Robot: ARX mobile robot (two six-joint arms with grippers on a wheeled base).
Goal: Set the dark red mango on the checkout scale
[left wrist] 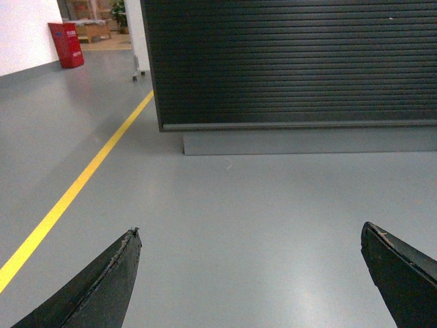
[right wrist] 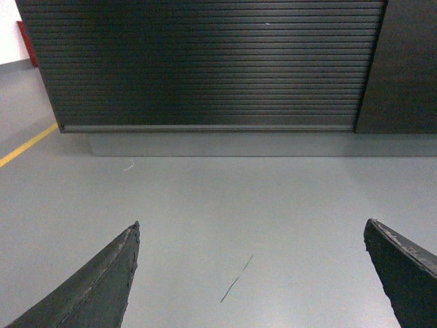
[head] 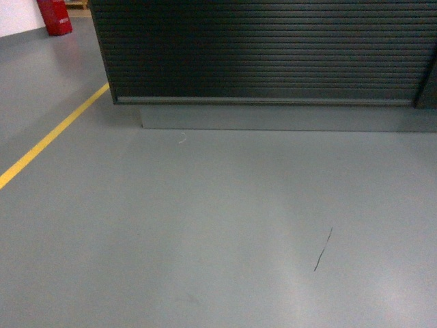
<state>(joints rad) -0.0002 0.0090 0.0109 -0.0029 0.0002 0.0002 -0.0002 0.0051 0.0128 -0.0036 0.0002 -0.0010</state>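
The checkout (head: 266,51) faces me as a black counter with a horizontally ribbed front; only that front and its grey plinth show, also in the left wrist view (left wrist: 293,61) and the right wrist view (right wrist: 205,65). The dark red mango and the scale are out of view. My left gripper (left wrist: 250,234) hangs open over bare grey floor, nothing between its black fingers (left wrist: 109,283). Likewise my right gripper (right wrist: 251,229) is open and empty, its fingers (right wrist: 102,283) spread wide. Neither gripper shows in the head view.
A yellow floor line (head: 51,137) runs diagonally on the left, also in the left wrist view (left wrist: 75,188). A red box (head: 54,17) stands far left by a white wall. A thin dark scratch (head: 322,249) marks the floor. A plain black panel (right wrist: 403,65) adjoins the counter's right.
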